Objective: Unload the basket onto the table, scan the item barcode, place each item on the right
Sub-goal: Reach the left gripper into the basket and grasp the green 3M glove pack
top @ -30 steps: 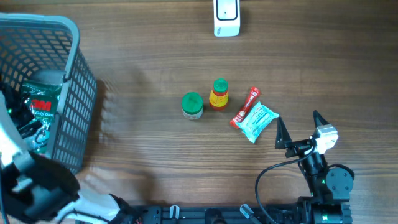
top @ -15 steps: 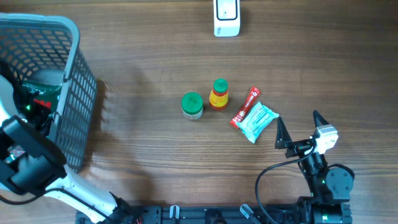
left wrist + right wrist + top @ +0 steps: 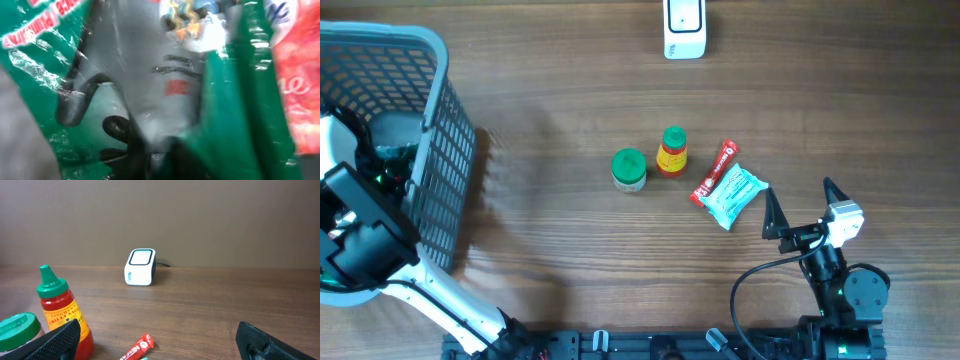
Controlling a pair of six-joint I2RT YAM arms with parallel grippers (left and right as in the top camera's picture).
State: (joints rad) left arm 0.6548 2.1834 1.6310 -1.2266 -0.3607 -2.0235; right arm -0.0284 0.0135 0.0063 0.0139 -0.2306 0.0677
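**Item for scanning.** A green film packet printed with a grey glove [image 3: 235,115] lies inside the grey plastic mesh basket [image 3: 435,150] at the left edge of the brown wooden table [image 3: 570,90]. It is well apart from the white box-shaped scanner [image 3: 684,28] at the far edge. A red-and-pink printed packet [image 3: 295,90] lies against it in the basket.

**Left arm.** The left arm [image 3: 365,235] reaches down over the basket rim, with its wrist camera pressed so near the packet that the film fills the view. The left fingers [image 3: 150,162] show only as a dark mass low in that view, and they are closed. Whether the film is pinched between them cannot be confirmed. Judged purpose: picking the packet out, since its barcode cannot face the scanner while it sits inside the mesh walls.

**Right arm.** The right fingers [image 3: 772,212] are spread wide and hold nothing, well above the near right of the table and pointing towards the scanner. This reads as a waiting posture, kept out of the route from basket to scanner.

**Other goods.** Four items stand grouped mid-table, apart from both the basket and the scanner:
- a green-lidded jar [image 3: 629,168];
- a red sauce bottle with a green cap [image 3: 671,152];
- a red stick sachet [image 3: 714,172];
- a pale teal wrapped pack [image 3: 733,194].

**Stage.** Early: the packet is not yet lifted clear and no barcode is visible on it.
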